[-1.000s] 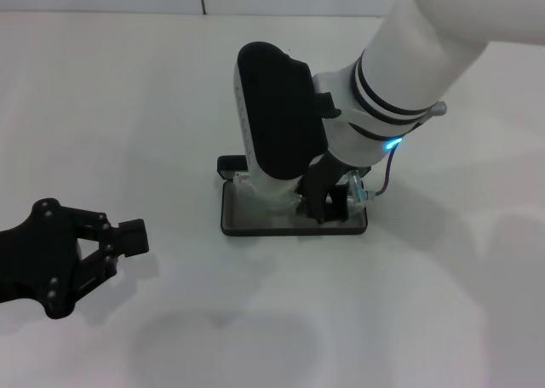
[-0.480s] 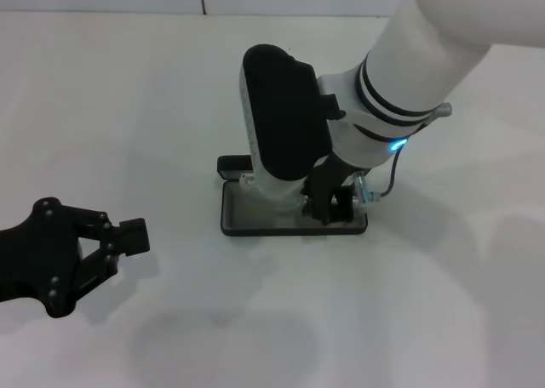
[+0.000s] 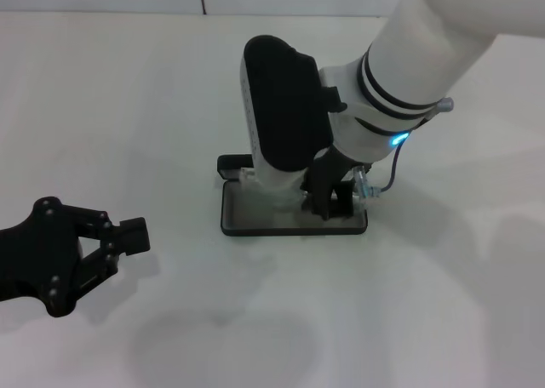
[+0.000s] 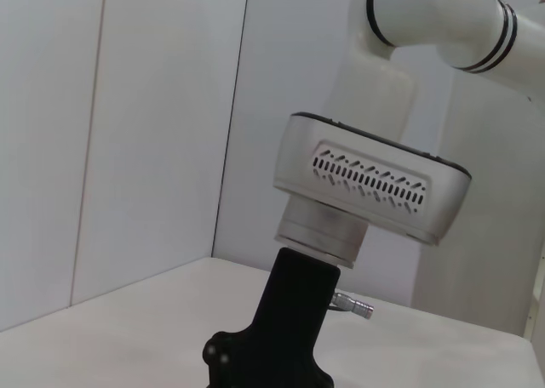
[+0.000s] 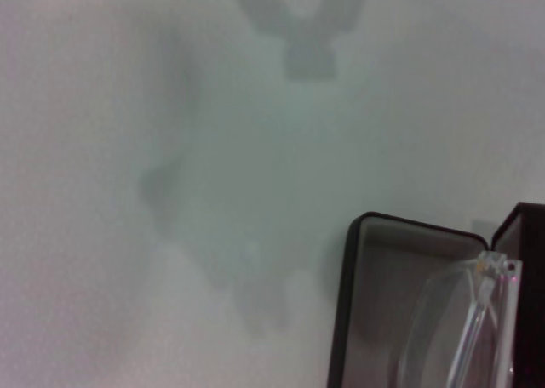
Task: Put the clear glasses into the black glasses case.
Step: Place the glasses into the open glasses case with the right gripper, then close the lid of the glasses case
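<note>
Transparent plastic is showing in my right wrist view: the clear glasses [image 5: 464, 320] are held in my right pincer over the grey lining of the black glasses case [image 5: 366, 303], which is sitting open on the white desk [image 3: 128, 107]. From the head view I am seeing the case tray [image 3: 255, 222] lying flat with the lid hidden behind my arm, and only a glint of the clear frame [image 3: 362, 188] poking out at the tray's left end.

I am holding the right pincer [image 3: 328, 202] straight down over the case, its dark fingers reaching into the tray. I judge it is placed that way to seat the glasses squarely inside, and its fingers are gripping the frame.

I am keeping the left pincer [image 3: 115, 239] parked low at the desk's near left, well apart from the case, fingers nearly closed and holding nothing, so it is out of the working arm's way.
</note>
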Tool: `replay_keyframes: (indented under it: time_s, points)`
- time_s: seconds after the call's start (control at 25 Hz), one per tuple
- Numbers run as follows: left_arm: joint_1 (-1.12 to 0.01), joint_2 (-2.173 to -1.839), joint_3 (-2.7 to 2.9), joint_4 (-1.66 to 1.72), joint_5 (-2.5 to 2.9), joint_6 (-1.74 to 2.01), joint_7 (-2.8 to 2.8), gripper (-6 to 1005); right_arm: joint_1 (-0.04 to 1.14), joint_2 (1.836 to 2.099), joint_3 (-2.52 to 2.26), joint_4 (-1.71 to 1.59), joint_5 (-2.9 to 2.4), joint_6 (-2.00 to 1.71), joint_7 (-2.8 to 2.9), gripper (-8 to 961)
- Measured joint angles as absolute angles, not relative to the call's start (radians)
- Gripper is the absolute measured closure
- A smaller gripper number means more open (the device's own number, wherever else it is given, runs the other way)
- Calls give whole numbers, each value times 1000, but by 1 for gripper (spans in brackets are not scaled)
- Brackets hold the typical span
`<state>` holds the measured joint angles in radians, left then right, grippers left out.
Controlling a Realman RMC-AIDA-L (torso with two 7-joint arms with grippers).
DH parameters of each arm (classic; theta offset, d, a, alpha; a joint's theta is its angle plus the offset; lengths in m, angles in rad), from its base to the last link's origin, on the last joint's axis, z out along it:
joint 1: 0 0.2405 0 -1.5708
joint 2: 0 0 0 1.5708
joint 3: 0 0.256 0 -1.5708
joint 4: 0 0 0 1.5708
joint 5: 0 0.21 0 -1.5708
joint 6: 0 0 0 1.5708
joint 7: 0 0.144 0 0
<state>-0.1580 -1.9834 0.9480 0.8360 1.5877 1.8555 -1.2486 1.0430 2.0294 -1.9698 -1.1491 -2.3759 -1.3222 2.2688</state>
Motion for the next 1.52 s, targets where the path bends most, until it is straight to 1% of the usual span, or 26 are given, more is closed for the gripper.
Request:
replay_keyframes:
  time_s: [0.68, 0.84, 1.2, 1.36, 1.52]
  points:
    - [-160, -1983, 948, 836, 1588, 1854, -1249, 949, 1036, 2029, -1945, -1153, -2375, -1325, 2264, 764]
    - [-160, -1983, 948, 836, 1587, 1854, -1249, 949, 1013, 2029, -1940, -1188, -2371, -1325, 2262, 764]
    - [-151, -2005, 804, 837, 1581, 1858, -1235, 949, 841, 2024, -1793, -1384, -2372, -1377, 2236, 764]
    - [-161, -2024, 755, 840, 1579, 1858, -1222, 949, 729, 2024, -1659, -1430, -2294, -1389, 2163, 764]
    - [-185, -2032, 744, 841, 1576, 1857, -1222, 949, 617, 2021, -1479, -1431, -2134, -1407, 2059, 764]
